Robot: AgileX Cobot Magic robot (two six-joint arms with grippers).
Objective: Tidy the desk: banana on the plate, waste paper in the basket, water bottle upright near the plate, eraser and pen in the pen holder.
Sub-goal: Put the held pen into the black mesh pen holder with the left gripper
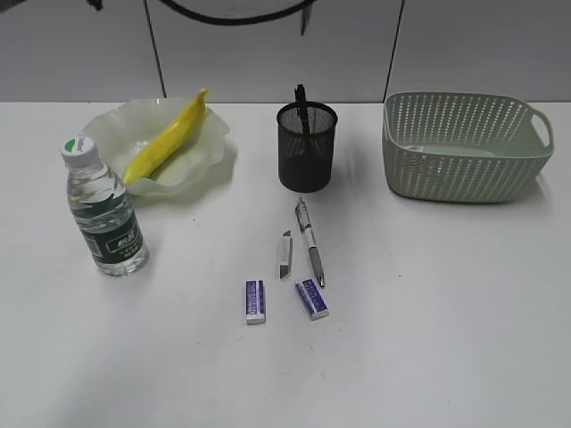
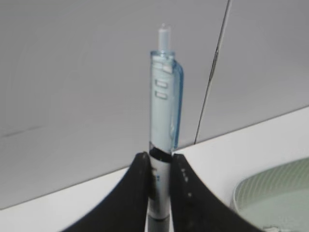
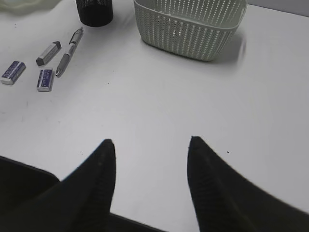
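Pen [image 2: 161, 121] is pinched upright in the left end effector [image 2: 161, 193], above the table [image 1: 446, 339] w/ the basket [image 2: 270, 188] rim below; pen step in hand, I'd say. Next: line up over the pen holder [image 1: 307, 147], release. Right end effector [image 3: 150, 169] wide apart, holding nothing. Another pen [image 1: 310, 241] & erasers [image 1: 255, 301] lie loose; banana [image 1: 169, 136] on plate [image 1: 107, 125].
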